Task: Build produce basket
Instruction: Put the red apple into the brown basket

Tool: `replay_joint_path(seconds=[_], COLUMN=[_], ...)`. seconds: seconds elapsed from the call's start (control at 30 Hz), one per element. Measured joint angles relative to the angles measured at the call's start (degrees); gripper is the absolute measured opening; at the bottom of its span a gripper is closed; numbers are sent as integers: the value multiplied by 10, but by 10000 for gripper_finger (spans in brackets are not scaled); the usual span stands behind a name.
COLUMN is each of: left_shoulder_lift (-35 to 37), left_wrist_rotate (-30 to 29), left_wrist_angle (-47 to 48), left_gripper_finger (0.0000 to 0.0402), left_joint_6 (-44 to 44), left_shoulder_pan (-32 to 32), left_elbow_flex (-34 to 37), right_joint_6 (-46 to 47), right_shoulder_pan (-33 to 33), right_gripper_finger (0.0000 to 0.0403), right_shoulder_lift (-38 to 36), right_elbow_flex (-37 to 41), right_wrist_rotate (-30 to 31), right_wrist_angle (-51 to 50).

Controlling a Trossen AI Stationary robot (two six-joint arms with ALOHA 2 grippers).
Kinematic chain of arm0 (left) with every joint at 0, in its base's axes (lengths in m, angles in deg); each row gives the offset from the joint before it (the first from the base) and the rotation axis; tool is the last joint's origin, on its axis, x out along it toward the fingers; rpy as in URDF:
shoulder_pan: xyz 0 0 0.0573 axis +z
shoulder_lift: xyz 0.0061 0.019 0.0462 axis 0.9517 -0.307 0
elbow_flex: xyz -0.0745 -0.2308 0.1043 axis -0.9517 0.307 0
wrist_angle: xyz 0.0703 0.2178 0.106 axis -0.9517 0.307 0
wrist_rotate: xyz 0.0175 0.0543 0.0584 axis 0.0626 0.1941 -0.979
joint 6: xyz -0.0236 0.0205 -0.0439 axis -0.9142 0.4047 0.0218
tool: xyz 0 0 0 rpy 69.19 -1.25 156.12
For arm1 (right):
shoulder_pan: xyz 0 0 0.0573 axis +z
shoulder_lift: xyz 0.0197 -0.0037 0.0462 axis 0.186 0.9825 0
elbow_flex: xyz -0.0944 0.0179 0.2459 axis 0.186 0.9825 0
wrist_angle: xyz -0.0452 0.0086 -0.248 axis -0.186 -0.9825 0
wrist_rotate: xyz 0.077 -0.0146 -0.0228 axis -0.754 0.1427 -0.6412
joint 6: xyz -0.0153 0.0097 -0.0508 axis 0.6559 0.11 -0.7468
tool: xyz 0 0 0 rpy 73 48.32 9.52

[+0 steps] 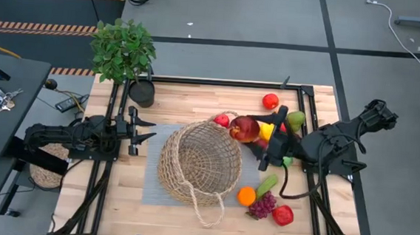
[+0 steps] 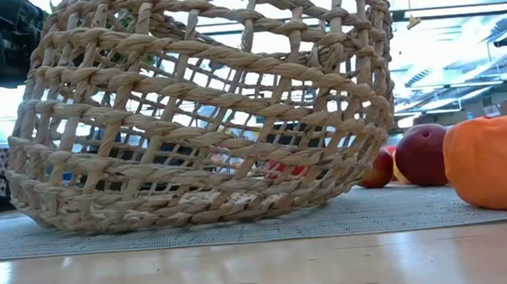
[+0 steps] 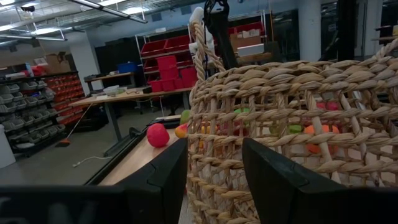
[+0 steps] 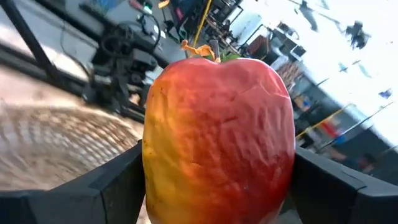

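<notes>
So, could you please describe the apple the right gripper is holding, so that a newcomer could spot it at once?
Start at the big woven basket in the middle of the table, then look just past its rim on the robot's right. There the right gripper clamps a large apple, lifted above the table. Unlike the smaller, plain red fruits lying loose nearby, it is red blending to yellow down one side.

A workshop: shelves of red storage bins [image 3: 165, 62], workbenches [image 3: 124, 98] behind.
</notes>
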Motion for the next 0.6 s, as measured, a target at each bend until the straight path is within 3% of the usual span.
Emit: replay_joint_path(seconds=[0.3,0.47,0.6], left_shoulder_lift=[0,0,0], left_wrist_rotate=[0,0,0], left_wrist_angle=[0,0,0], left_gripper_finger=[160,160,160], left_joint_6=[0,0,0], left_shoulder_pan=[0,0,0], left_elbow_flex=[0,0,0], right_joint_6=[98,116,106], right_shoulder_pan=[-43,-69,-83], right_gripper_finger=[332,332,332], right_shoulder_lift=[0,0,0], right_elbow_flex=[40,108,145], right_wrist_rotate=[-30,-116,-150], right_wrist_angle=[-81,9,65])
